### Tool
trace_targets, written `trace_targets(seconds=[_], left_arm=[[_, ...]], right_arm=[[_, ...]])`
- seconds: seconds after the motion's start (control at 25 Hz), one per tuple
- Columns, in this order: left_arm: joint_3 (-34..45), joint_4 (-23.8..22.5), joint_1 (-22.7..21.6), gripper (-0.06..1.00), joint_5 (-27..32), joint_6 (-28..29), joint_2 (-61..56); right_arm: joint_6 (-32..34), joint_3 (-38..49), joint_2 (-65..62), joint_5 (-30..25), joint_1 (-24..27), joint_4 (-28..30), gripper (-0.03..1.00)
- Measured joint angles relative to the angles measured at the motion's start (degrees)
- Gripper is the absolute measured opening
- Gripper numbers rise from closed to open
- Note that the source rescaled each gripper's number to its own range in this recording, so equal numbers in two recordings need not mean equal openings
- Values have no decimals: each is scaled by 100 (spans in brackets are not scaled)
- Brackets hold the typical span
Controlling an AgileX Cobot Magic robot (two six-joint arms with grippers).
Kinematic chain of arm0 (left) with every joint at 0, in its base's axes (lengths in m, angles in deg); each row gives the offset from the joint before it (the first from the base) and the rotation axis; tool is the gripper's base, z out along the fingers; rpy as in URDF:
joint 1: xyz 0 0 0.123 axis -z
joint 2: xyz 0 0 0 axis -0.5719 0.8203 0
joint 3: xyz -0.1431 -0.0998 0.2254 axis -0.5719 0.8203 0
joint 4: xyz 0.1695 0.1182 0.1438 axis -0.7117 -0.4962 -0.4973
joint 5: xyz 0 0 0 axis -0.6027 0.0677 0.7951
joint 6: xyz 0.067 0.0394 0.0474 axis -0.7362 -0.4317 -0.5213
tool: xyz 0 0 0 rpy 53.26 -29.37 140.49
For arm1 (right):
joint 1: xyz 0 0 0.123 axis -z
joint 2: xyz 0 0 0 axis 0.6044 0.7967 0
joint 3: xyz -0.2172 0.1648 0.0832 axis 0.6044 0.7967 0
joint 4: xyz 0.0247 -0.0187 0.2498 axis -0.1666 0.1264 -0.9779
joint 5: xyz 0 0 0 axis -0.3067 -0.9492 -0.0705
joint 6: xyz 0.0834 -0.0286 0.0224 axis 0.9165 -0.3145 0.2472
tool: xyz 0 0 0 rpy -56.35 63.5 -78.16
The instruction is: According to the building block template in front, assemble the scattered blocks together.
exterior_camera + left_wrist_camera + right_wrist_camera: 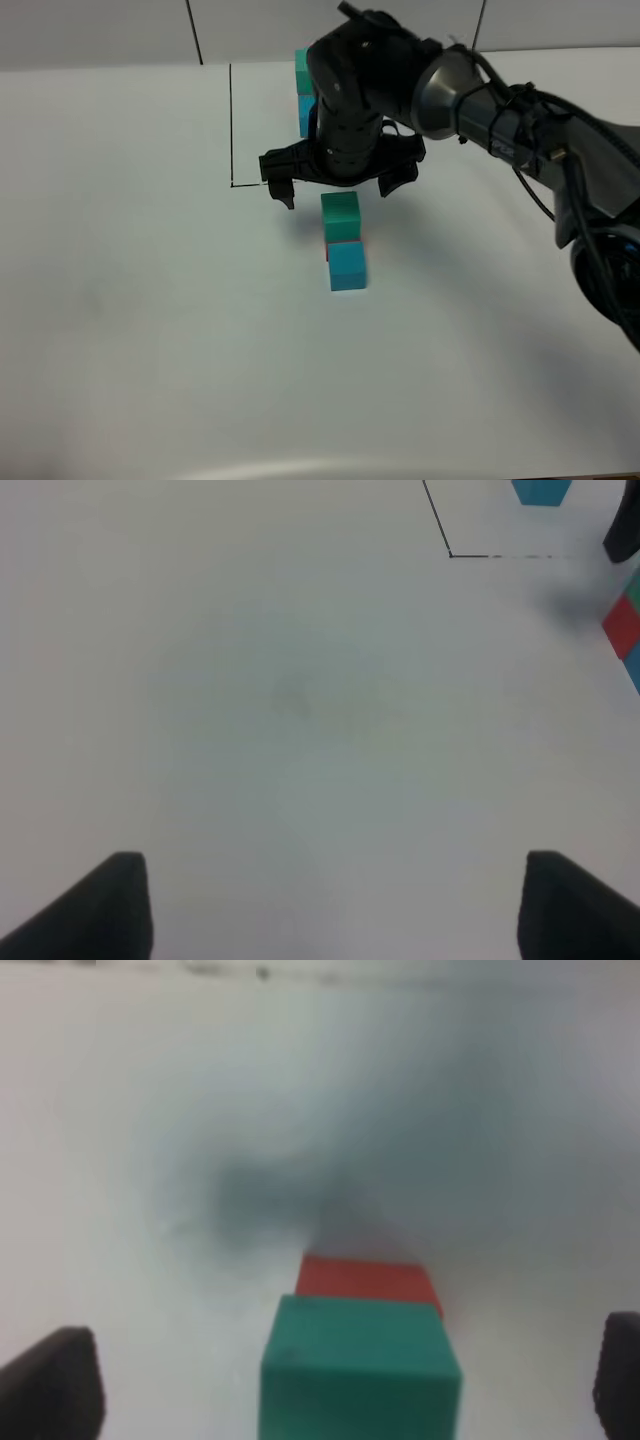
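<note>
Well, the right gripper (340, 186) hung just above the green cube (341, 214) with its jaws spread wide and nothing between them, so I'd call that block placed. The green cube sat on top of the red cube (365, 1280), only a sliver of which peeked out beneath it, and the blue cube (348, 267) stood hard against that pair on the side facing away from the building block template (304, 92). The template itself waited well beyond the green cube, inside the black drawn lines (232, 125), half hidden behind the arm. By my reckoning all three scattered blocks were gathered into one cluster, and what remained was checking it against the template, which I couldn't see clearly enough to compare. Over on the far side from the cluster, the left gripper (330, 905) hovered over bare white table (250, 700), fingers parted, holding nothing.
</note>
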Motion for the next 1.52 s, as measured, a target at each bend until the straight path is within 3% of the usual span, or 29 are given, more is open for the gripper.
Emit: trace_targets(seconds=[0.24, 0.4, 0.56, 0.76, 0.88, 1.16, 1.52], left_arm=[[0, 0, 0, 70, 0, 0, 0], [0, 0, 0, 70, 0, 0, 0], [0, 0, 0, 70, 0, 0, 0], [0, 0, 0, 70, 0, 0, 0], [0, 0, 0, 70, 0, 0, 0], [0, 0, 0, 70, 0, 0, 0], [0, 0, 0, 70, 0, 0, 0]], right_arm=[[-767, 15, -614, -678, 578, -34, 99], [-1175, 344, -1123, -780, 1122, 30, 91], [-1429, 1482, -1993, -207, 1549, 30, 83], [-1757, 3162, -3431, 772, 2145, 29, 82], [-1881, 3966, -4346, 1088, 2433, 173, 81], [-1883, 5123, -6429, 1247, 2592, 484, 81], [-1827, 6631, -9293, 532, 2604, 495, 81]])
